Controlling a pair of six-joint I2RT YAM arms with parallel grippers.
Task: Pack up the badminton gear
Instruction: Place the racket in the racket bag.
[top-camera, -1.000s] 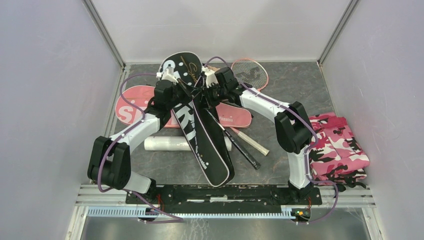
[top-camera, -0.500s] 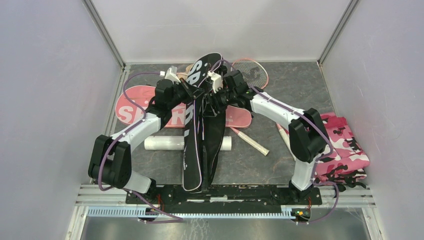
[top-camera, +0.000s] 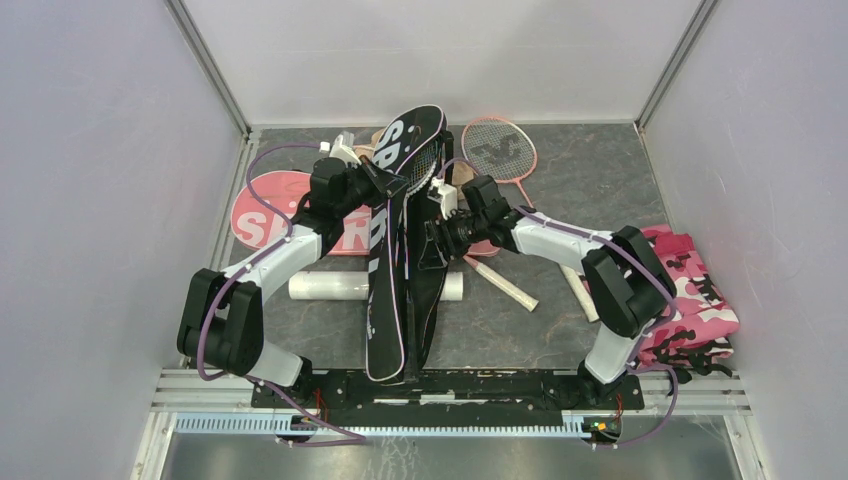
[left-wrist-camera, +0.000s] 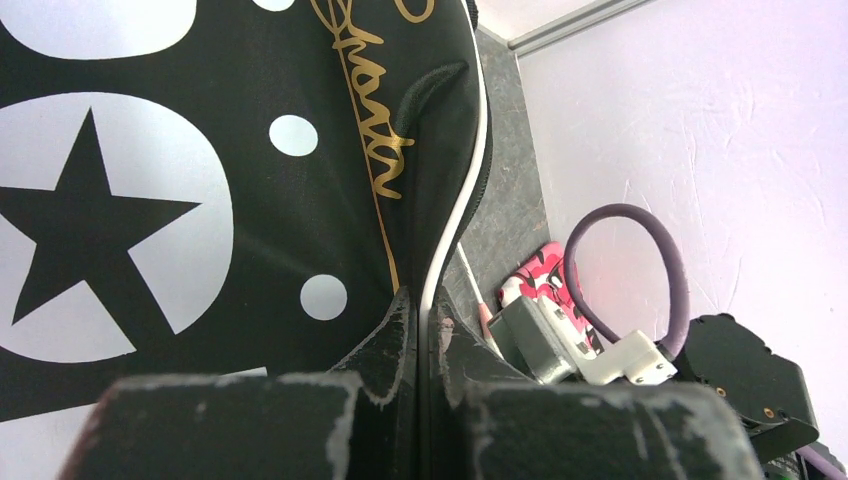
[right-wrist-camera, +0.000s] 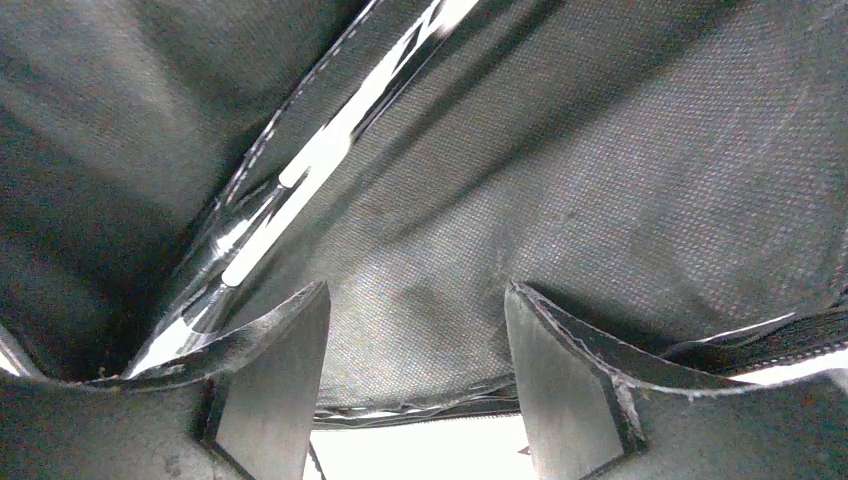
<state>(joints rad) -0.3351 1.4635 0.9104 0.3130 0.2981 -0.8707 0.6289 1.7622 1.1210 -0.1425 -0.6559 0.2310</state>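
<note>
The black cover printed "SPORT" stands on its edge across the middle of the table. My left gripper is shut on its white-piped rim. A racket head shows at the cover's open top. My right gripper is open just right of the cover. In the right wrist view its fingers stand apart in front of the cover's grey weave. The pink cover lies flat at the left, and the white tube lies nearer. A pink-framed racket lies at the back.
A pink camouflage cloth lies folded at the right edge. Two pale racket handles lie on the table between it and the covers. White walls close in the back and both sides.
The black cover has turned from a slant to nearly straight front to back. My right gripper has opened, let go of it and drawn back toward the near side, uncovering the pink racket head.
</note>
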